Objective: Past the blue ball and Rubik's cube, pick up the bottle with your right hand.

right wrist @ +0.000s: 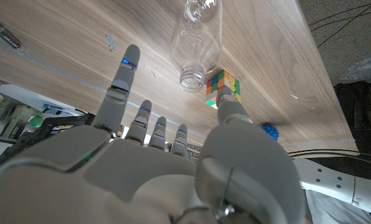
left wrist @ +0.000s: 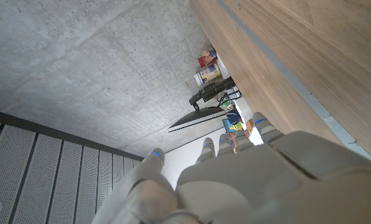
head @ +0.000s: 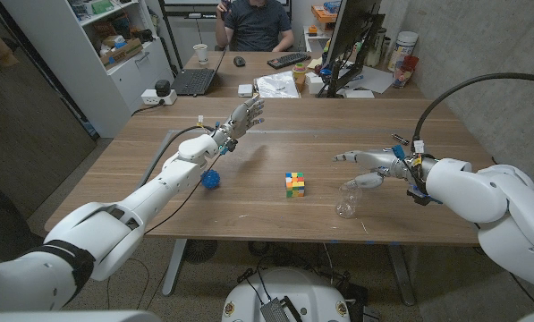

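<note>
My right hand [head: 367, 161] spread, empty; clear plastic bottle [head: 348, 198] upright just at its 7 o'clock. Left hand [head: 242, 115] released, far off.

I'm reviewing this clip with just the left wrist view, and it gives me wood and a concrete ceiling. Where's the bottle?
Observer: The clear bottle stands on the table near its front edge, right of the Rubik's cube.
Operator: Has the right hand got it?
Observer: No. The right hand hovers just behind it, fingers spread, holding nothing.
Operator: And the ball?
Observer: The blue ball lies left of the cube, beside the left forearm.
Operator: The left hand?
Observer: The left hand is raised with its fingers apart.
</note>
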Controlling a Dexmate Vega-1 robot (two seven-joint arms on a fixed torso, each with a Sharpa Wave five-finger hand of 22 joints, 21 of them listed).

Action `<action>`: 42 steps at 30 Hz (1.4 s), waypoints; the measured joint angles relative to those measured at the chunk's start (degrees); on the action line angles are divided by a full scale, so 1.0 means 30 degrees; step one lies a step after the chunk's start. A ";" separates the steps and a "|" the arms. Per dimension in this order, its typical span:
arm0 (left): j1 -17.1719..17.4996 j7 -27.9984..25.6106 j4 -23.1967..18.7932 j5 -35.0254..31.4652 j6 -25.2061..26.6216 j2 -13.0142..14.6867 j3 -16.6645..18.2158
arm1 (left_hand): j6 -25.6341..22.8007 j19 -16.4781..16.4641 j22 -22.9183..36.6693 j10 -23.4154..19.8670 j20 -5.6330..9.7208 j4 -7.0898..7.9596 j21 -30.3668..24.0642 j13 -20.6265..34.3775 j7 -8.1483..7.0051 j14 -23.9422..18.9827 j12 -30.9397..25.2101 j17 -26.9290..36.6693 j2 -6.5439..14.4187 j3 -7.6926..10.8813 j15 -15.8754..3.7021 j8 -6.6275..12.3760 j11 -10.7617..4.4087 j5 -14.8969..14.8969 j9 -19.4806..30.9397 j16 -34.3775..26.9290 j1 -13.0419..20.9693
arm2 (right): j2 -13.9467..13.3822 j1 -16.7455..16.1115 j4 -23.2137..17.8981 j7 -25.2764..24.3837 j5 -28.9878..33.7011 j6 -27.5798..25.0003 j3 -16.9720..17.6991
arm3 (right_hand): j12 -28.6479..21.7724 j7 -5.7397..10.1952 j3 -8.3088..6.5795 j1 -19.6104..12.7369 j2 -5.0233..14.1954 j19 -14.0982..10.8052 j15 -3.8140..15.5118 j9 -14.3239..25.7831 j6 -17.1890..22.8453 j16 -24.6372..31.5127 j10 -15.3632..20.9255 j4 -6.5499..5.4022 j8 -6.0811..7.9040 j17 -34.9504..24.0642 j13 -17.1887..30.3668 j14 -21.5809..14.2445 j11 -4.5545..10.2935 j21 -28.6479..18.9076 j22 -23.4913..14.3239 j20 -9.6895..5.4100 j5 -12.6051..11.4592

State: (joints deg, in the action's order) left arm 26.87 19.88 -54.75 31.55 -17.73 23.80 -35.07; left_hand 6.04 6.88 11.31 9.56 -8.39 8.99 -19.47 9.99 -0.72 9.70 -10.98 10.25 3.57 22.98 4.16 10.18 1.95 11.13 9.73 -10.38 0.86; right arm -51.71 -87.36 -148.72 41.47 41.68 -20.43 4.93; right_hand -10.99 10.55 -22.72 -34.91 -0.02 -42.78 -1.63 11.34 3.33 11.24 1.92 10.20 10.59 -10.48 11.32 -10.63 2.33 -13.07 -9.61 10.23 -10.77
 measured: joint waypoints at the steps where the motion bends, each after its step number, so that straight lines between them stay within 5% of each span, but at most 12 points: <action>1: 0.0000 -0.0010 0.0000 -0.0015 0.0038 0.0000 0.0000 | 0.0000 0.0000 0.0000 0.0000 0.0000 0.0000 0.0000 0.0000 -0.0001 0.0000 0.0000 0.0000 0.0000 0.0000 0.0000 0.0000 0.0000 0.0000 0.0000 0.0000 0.0000 | -0.0180 0.0049 0.0013 0.0000 0.0000 0.0000 -0.0066 | 0.0000 -0.0003 0.0000 -0.0027 -0.0010 -0.0064 0.0000 0.0001 0.0004 0.0000 0.0000 0.0000 0.0000 -0.0018 0.0000 -0.0001 0.0000 -0.0001 0.0000 -0.0055 0.0000; 16: -0.0012 -0.0141 -0.0369 -0.0124 0.0323 0.0109 -0.0158 | 0.0000 0.0000 0.0099 0.0000 0.0000 0.0063 0.0000 0.0000 -0.0001 0.0000 0.0000 0.0000 0.0000 -0.0064 0.0000 0.0000 0.0000 0.0000 0.0000 0.0000 0.0000 | -0.2689 0.0483 0.0021 0.0102 -0.1718 -0.1463 -0.0782 | 0.0000 0.0355 -0.0168 -0.1367 0.0015 -0.1024 0.0166 0.0088 -0.0124 0.0077 0.0001 0.0045 0.0095 -0.0020 0.0000 -0.0258 0.0000 -0.0001 -0.0002 -0.0487 0.0000; 32: 0.0146 -0.0185 -0.0758 -0.0160 0.0598 0.0278 -0.0288 | 0.0000 0.0000 0.0096 0.0000 0.0000 0.0058 0.0000 0.0000 0.0000 0.0000 0.0000 -0.0001 0.0000 -0.0162 0.0000 0.0000 0.0000 0.0000 0.0000 0.0000 0.0000 | -0.5080 0.1237 -0.0119 -0.0738 -0.3972 -0.2261 -0.1749 | 0.0000 0.0585 -0.0344 -0.3664 -0.0170 -0.2925 0.0108 0.0085 -0.0085 0.0229 -0.0130 0.0077 0.0240 -0.0017 -0.0001 -0.1151 -0.0004 -0.0001 -0.0003 -0.1433 0.0000; 42: 0.0254 -0.0261 -0.0952 -0.0165 0.0690 0.0376 -0.0296 | 0.0000 0.0000 0.0095 0.0000 0.0000 0.0136 0.0000 0.0000 -0.0001 0.0000 0.0000 0.0000 0.0058 -0.0240 0.0000 0.0000 0.0000 0.0112 0.0000 0.0000 -0.0058 | -0.6774 0.2951 -0.0040 -0.1588 -0.5285 -0.2570 -0.3636 | -0.0200 0.0653 -0.0577 -0.6661 0.0326 -0.5148 0.1242 0.0187 -0.0007 0.0767 -0.0335 -0.0003 0.0400 -0.0282 0.0095 -0.2642 0.0499 -0.0116 -0.0014 -0.3385 0.0169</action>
State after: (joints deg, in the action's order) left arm 27.63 19.10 -57.61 31.05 -15.66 24.93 -35.96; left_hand 6.04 6.88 11.60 9.56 -8.39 9.40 -19.47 9.99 -0.73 9.70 -10.98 10.25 3.74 22.26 4.16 10.18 1.95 11.47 9.73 -10.38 0.69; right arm -72.04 -78.50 -148.84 36.70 25.82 -28.14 -5.98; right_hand -11.59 12.51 -24.45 -54.90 0.96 -58.23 2.10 11.90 3.31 13.54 0.91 10.19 11.79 -11.33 11.61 -18.56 3.83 -13.42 -9.65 0.07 -10.26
